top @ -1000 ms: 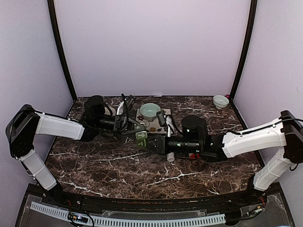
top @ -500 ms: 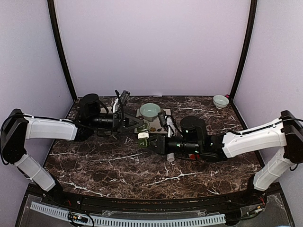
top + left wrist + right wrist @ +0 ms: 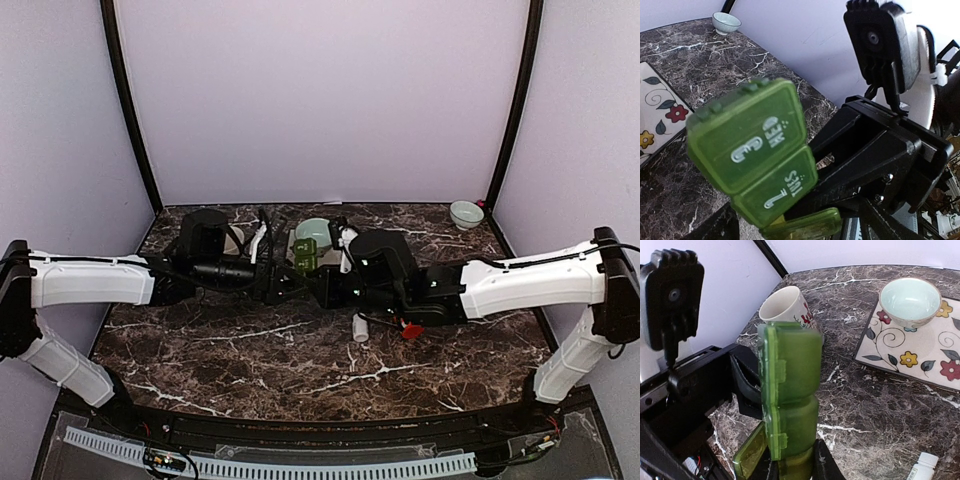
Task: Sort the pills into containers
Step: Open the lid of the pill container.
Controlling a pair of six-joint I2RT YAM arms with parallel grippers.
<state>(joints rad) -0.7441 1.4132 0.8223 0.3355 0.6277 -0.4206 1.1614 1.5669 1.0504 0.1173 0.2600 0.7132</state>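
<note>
While held by one end above table centre, clear of marble: one green pill box [image 3: 790, 390]. Three compartments counted; two lids closed, one end lid [image 3: 749, 456] hanging open. Right gripper [image 3: 797, 467] clamped on end compartment. Left gripper [image 3: 277, 283] spread wide just left of box, gripping nothing. Further back: one mug [image 3: 787, 307], one pale bowl [image 3: 910, 301] on one flowered mat [image 3: 920, 362]. Second small bowl [image 3: 466, 212] far right. One white bottle [image 3: 360, 328] lying near right arm.

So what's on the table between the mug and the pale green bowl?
Just bare marble table, then the floral tile that the bowl sits on. The right wrist view shows it.
</note>
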